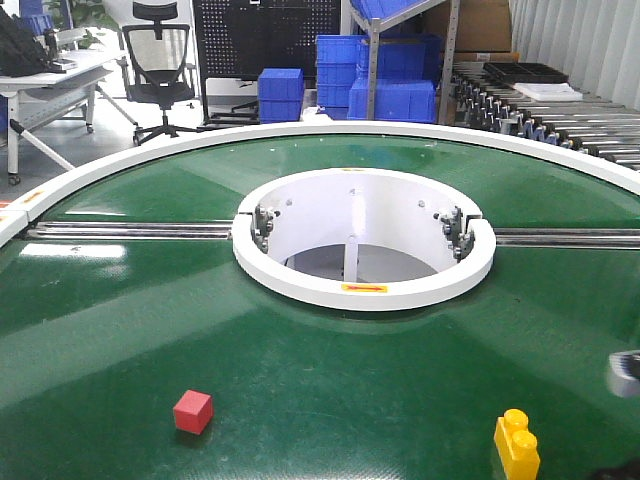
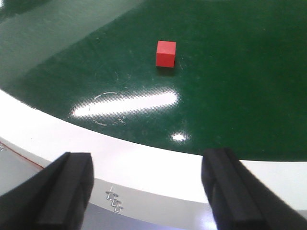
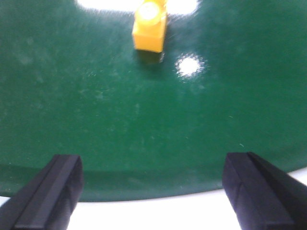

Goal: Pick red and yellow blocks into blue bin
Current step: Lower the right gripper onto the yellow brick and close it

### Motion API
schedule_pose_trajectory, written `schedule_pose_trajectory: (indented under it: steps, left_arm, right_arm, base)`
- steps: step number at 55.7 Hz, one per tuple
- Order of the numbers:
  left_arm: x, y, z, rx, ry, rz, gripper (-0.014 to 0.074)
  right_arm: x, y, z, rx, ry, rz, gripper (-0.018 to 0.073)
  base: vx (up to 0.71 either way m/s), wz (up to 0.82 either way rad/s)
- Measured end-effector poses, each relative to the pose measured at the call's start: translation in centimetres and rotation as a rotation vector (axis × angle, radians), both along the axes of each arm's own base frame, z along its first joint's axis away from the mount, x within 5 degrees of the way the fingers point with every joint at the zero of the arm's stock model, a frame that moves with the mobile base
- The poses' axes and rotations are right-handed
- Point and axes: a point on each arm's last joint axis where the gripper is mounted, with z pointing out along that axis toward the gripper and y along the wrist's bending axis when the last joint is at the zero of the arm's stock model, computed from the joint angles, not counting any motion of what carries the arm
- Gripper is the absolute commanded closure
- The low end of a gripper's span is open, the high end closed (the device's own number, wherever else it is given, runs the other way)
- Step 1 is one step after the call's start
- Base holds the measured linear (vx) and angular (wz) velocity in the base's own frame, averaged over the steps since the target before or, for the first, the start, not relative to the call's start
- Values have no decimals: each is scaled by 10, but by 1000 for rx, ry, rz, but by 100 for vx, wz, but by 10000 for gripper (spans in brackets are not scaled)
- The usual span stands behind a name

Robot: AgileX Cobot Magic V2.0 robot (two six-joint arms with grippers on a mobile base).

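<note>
The red cube [image 1: 193, 411] sits on the green table surface at the front left. It also shows in the left wrist view [image 2: 166, 53], well ahead of my left gripper [image 2: 148, 191], which is open, empty and over the table's white rim [image 2: 144, 153]. The yellow studded brick [image 1: 516, 445] stands at the front right. It also shows in the right wrist view [image 3: 150, 28], ahead of my right gripper [image 3: 153, 191], which is open and empty above the table's near edge. The blue bin is out of view.
A white ring hub [image 1: 365, 290] rises at the table's centre, with metal rails [image 1: 130, 231] running out to both sides. Ribbed blue crates [image 1: 280, 95], an office chair [image 1: 160, 60] and a roller conveyor [image 1: 560, 110] stand beyond the table. A blurred grey arm part [image 1: 626, 373] shows at the right edge.
</note>
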Motion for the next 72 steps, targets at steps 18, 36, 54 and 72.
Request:
schedule_pose_trajectory:
  steps: [18, 36, 54, 72]
  left_arm:
    - [0, 0, 0, 0, 0, -5, 4]
    - [0, 0, 0, 0, 0, -5, 7]
    - [0, 0, 0, 0, 0, -5, 7]
    - [0, 0, 0, 3, -1, -4, 7]
  right_arm:
    - [66, 17, -16, -76, 66, -37, -35]
    - [129, 23, -37, -52, 105, -116, -35]
    - [166, 27, -71, -55, 130, -119, -35]
    - [174, 26, -106, -63, 198, -124, -15]
  base:
    - [0, 0]
    - [0, 0]
    - [0, 0]
    - [0, 0]
